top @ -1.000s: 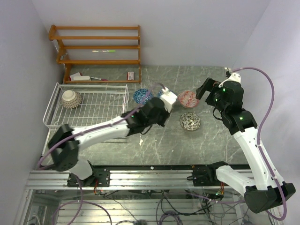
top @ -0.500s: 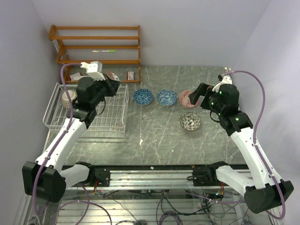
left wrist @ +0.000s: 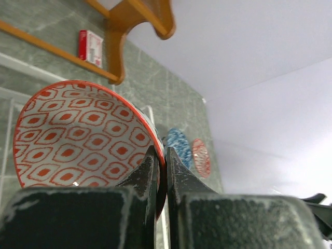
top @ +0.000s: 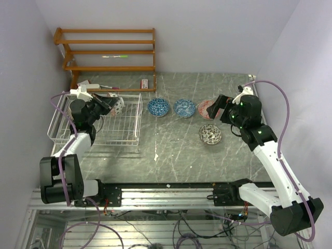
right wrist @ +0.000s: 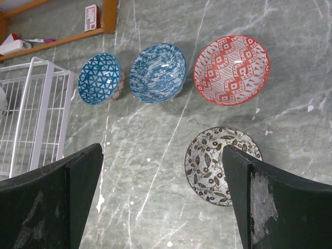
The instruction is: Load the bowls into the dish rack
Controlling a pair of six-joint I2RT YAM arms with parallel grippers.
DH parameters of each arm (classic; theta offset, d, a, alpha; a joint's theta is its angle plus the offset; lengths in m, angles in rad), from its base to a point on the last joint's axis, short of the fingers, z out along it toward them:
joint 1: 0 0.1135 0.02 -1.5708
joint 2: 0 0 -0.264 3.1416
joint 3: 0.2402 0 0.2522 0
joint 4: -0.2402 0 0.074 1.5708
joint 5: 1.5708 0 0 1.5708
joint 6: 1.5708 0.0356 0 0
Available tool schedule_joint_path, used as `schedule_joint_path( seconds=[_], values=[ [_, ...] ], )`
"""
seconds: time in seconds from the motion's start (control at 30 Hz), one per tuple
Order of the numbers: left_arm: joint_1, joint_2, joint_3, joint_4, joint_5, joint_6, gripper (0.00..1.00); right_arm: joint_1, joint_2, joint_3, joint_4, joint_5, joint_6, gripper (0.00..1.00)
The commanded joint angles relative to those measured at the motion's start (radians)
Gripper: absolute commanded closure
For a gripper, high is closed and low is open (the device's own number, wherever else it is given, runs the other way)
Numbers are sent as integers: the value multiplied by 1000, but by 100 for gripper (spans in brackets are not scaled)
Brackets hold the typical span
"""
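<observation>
L gripper point(left wrist: 161, 168), fingers pinching the rim of the red-patterned bowl point(left wrist: 78, 135) above the dish rack point(top: 122, 127) at frame left, should lower gently & seat it on the wires before letting go; R gripper point(right wrist: 161, 199) spread wide over the black-and-white bowl point(right wrist: 223, 166).

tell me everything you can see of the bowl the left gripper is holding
The red-patterned bowl is small and round and looks like glazed ceramic. Its inside is white with rows of red-orange diamond shapes, under a red rim. The outside looks pale and patterned in the top view. It is tipped up on edge, with its rim pinched between the fingers of the left gripper. It hangs over the far side of the white wire dish rack. Nothing else appears to touch it.
</observation>
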Motion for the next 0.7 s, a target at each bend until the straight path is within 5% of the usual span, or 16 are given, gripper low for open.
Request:
schedule_joint_path(
  seconds=[0.0,0.33,0.67],
  values=[
    [28,39,11,284,84,-108,93,-7,3,-18,33,-5,-11,1],
    [86,270,-39,519,117,-264,93,-8,28,-18,42,-1,-16,1],
    [110,336,-20,379,101,-213,93,-8,43,-22,50,0,-25,1]
  ],
)
